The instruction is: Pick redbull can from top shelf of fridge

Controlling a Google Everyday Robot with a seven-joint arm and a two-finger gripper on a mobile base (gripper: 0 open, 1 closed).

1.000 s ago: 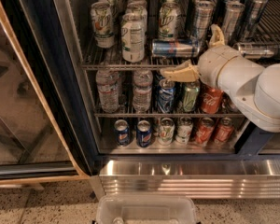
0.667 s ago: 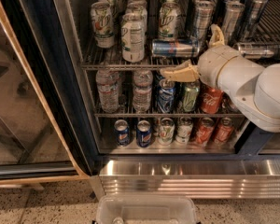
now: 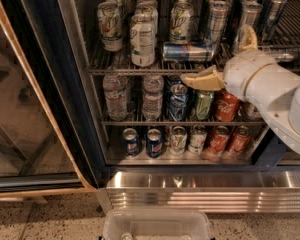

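Observation:
A redbull can (image 3: 187,51) lies on its side near the front of the top shelf (image 3: 125,71) of the fridge (image 3: 47,79). Several more redbull cans (image 3: 217,16) stand upright behind and to the right of it. White-and-green cans (image 3: 142,39) stand on the left. My gripper (image 3: 225,59) is open in front of the shelf, just right of the lying can. One beige finger (image 3: 205,79) points left below the shelf rail. The other finger (image 3: 247,36) points up among the standing cans. It holds nothing.
The glass door (image 3: 20,114) stands open on the left. The middle shelf holds water bottles (image 3: 115,96), mixed cans and red cola cans (image 3: 225,106). The lower shelf holds several small cans (image 3: 152,141). A clear plastic bin (image 3: 157,224) sits on the floor before the ribbed steel panel (image 3: 205,189).

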